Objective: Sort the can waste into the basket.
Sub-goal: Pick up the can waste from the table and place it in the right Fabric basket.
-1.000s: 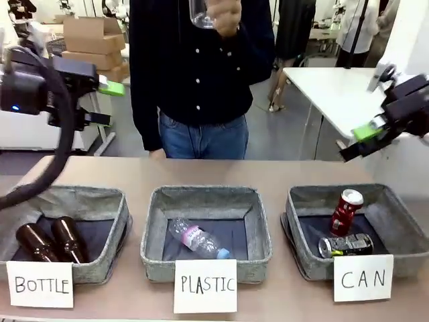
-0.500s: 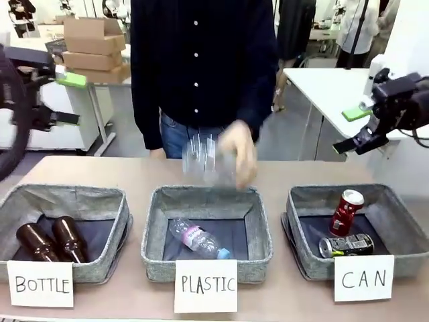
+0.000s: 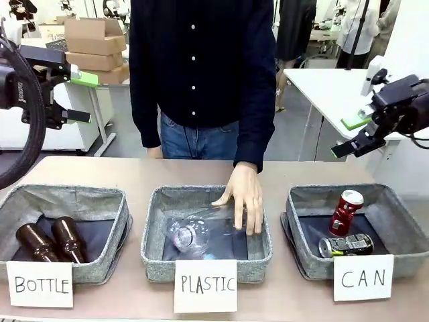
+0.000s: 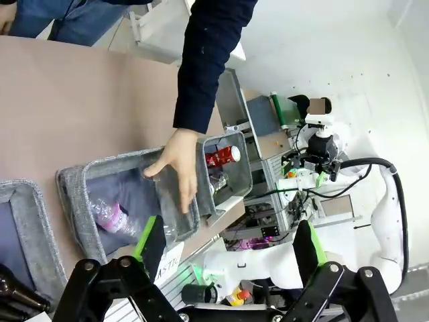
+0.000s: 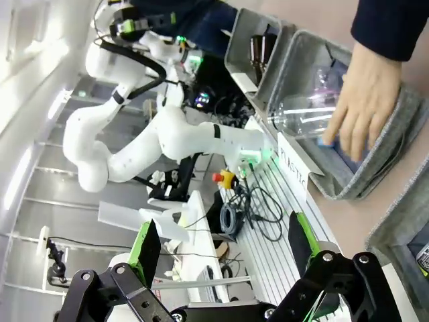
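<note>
The red can (image 3: 346, 210) leans upright inside the grey CAN basket (image 3: 403, 221) at the right. The black can (image 3: 346, 245) lies on its side in front of it. A white card reading CAN (image 3: 362, 278) stands before that basket. My right gripper (image 3: 350, 135) hangs open in the air above and behind the basket, holding nothing. My left gripper (image 3: 82, 98) is raised at the far left, open and empty. From the left wrist view, my open gripper (image 4: 228, 245) is seen before the PLASTIC basket, with the red can (image 4: 221, 156) farther off in its basket (image 4: 242, 176). The right wrist view shows my gripper (image 5: 222, 249) open.
A person's hand (image 3: 242, 196) presses a clear plastic bottle (image 3: 194, 233) into the middle PLASTIC basket (image 3: 153, 228). Two brown glass bottles (image 3: 52, 241) lie in the BOTTLE basket (image 3: 114, 231) at the left. A white table (image 3: 328, 87) stands behind my right arm.
The person brought a clear bottle down from chest height into the PLASTIC basket. Both grippers shifted a little in the air and stayed open. The cans did not move.
</note>
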Controlling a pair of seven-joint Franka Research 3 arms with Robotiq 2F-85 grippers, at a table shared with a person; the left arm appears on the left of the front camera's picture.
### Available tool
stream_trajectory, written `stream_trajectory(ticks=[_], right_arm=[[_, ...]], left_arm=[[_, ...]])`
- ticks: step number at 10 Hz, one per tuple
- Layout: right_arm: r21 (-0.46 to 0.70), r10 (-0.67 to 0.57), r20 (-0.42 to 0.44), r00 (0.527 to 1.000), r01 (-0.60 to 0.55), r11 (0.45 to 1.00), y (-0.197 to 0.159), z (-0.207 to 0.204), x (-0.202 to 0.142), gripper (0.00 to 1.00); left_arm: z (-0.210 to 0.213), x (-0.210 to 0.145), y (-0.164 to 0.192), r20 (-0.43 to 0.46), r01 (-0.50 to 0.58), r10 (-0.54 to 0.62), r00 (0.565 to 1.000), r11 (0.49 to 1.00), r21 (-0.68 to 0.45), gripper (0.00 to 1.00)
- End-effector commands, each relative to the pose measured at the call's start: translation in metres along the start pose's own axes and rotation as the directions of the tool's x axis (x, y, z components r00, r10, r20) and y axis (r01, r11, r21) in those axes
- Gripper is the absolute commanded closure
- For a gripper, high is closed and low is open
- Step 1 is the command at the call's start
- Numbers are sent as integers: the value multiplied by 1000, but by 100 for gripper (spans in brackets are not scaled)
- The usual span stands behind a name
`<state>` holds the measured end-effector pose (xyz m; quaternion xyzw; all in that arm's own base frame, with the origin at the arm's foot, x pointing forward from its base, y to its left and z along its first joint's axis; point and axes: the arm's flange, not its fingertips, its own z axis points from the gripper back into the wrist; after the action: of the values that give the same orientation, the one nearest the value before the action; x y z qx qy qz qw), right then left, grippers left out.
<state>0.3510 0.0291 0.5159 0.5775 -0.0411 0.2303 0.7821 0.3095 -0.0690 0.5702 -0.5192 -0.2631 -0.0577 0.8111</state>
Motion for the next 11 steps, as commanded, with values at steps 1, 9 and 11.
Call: stream_trajectory(ticks=[1, 9, 11], right_arm=[[1, 11, -5, 1000, -11, 1000, 0, -1, -1, 0], [1, 11, -5, 1000, -11, 1000, 0, -1, -1, 0], [1, 11, -5, 1000, -11, 1000, 0, -1, -1, 0]], left_arm=[[0, 2, 2, 15, 17, -17, 1000, 1000, -12, 0], [0, 2, 2, 15, 17, -17, 1000, 1000, -12, 0], [0, 2, 2, 15, 17, -17, 1000, 1000, -12, 0]])
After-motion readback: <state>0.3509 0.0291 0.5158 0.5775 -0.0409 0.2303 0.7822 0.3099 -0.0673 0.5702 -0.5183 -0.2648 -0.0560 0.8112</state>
